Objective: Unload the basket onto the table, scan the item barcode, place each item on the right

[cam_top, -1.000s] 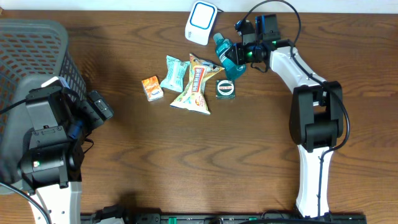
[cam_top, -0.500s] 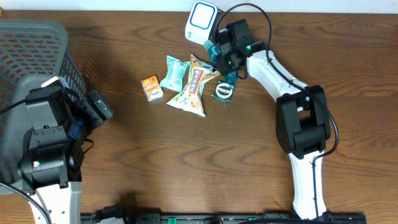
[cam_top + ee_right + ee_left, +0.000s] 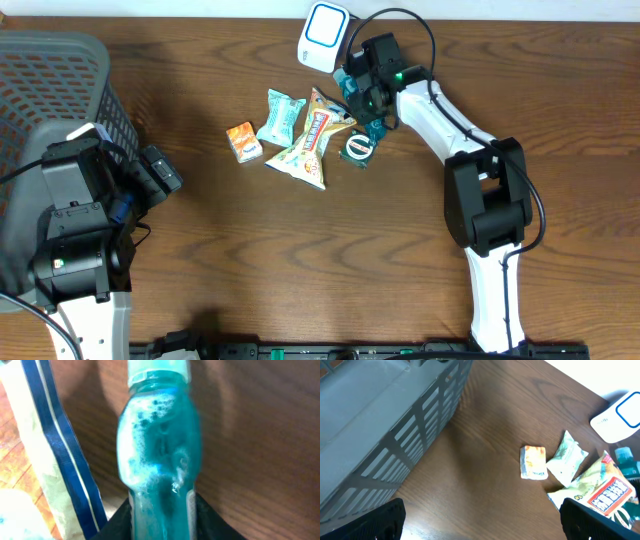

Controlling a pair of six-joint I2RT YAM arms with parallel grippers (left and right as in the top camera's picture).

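My right gripper (image 3: 366, 88) is shut on a teal bottle of blue liquid (image 3: 376, 124), just below the white barcode scanner (image 3: 325, 24). In the right wrist view the bottle (image 3: 160, 455) fills the gap between both black fingers (image 3: 117, 522), its cap end pointing away over the wood. The bottle lies low over the pile of items. My left gripper (image 3: 160, 170) stays at the left by the basket, and in its own view it (image 3: 485, 525) is open over bare wood.
A snack bag (image 3: 312, 138), a mint-green packet (image 3: 280, 118), an orange packet (image 3: 244, 141) and a square dark green packet lie close together left of and below the bottle. A grey basket (image 3: 60, 80) stands at the far left.
My right arm moved a little with the bottle, staying just beside the scanner. The snack bag shifted slightly. The left arm stayed still.
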